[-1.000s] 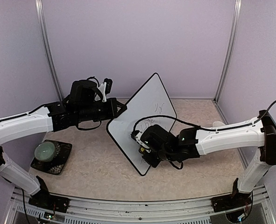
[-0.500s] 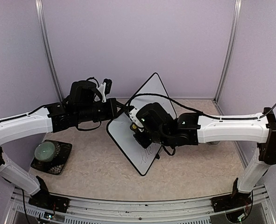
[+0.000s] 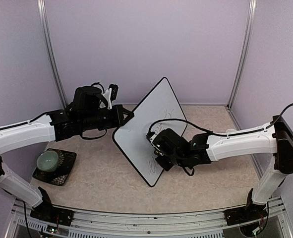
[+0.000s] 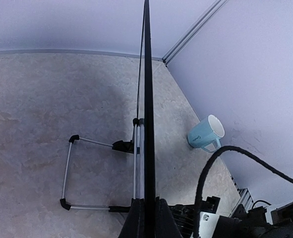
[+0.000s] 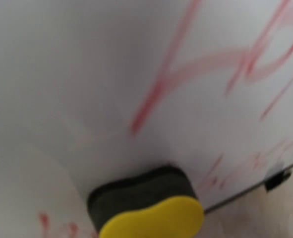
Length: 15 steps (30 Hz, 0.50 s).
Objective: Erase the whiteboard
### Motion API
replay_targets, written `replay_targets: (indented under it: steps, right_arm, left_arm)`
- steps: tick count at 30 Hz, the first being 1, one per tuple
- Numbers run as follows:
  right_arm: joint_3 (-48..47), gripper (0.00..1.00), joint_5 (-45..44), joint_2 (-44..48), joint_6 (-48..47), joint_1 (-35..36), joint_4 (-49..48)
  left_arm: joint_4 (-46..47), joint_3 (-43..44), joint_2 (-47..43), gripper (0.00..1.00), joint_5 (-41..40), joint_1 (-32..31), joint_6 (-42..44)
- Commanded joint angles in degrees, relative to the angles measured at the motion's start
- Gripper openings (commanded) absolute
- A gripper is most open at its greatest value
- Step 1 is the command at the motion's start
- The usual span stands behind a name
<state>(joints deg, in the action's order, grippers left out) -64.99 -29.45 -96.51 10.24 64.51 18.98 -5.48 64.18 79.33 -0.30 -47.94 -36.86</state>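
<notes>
- We find the whiteboard (image 3: pixel 139 130) at the centre of the top view. It stands tilted on one corner like a diamond, with its lowest corner down by the table (image 3: pixel 96 178).
- The left gripper (image 3: pixel 128 115) meets the board at its upper left edge.
- In the left wrist view the board runs edge-on as a thin vertical line up the middle of the frame. The fingers (image 4: pixel 135 225) at the bottom are clamped tight on its black frame, one on each side.
- The right gripper (image 3: pixel 159 157) is against the board's face, lower right of its centre in the top view.
- In the right wrist view an eraser (image 5: pixel 146 210) with a yellow back and dark pad sits at the bottom centre, its pad toward the white surface. We read the jaws as closed narrowly on this eraser, though the fingers themselves are out of frame.
- Red writing (image 5: pixel 171 74) crosses the upper right of that view, which is blurred. Fainter strokes show at the lower left and lower right.
- In the left wrist view a wire stand (image 4: pixel 67 171) lies on the table at the lower left, and a light blue mug (image 4: pixel 205 134) stands upright at the right, near the wall.
- A pale green round object (image 3: pixel 49 159) rests on a black mat (image 3: pixel 64 171) at the lower left of the top view, well apart from the board.
</notes>
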Motion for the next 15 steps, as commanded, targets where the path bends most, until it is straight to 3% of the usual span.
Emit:
replay_targets:
  steps: [1, 11, 15]
  right_arm:
    - [0.59, 0.0, 1.8, 1.56, 0.97, -0.7, -0.5]
    - [-13.26, 0.0, -0.07, -2.22, -5.05, -0.83, -0.77]
    - [-14.09, 0.0, -0.02, -2.87, -5.36, -1.28, -1.0]
  left_arm:
    - [-0.44, -0.97, -0.81, 0.0, 1.68, -0.4, -0.24]
    - [-1.07, -1.0, -1.53, 0.0, 0.82, -1.01, -0.56]
    - [-1.29, -1.41, -2.14, 0.0, 0.47, -0.92, -0.51]
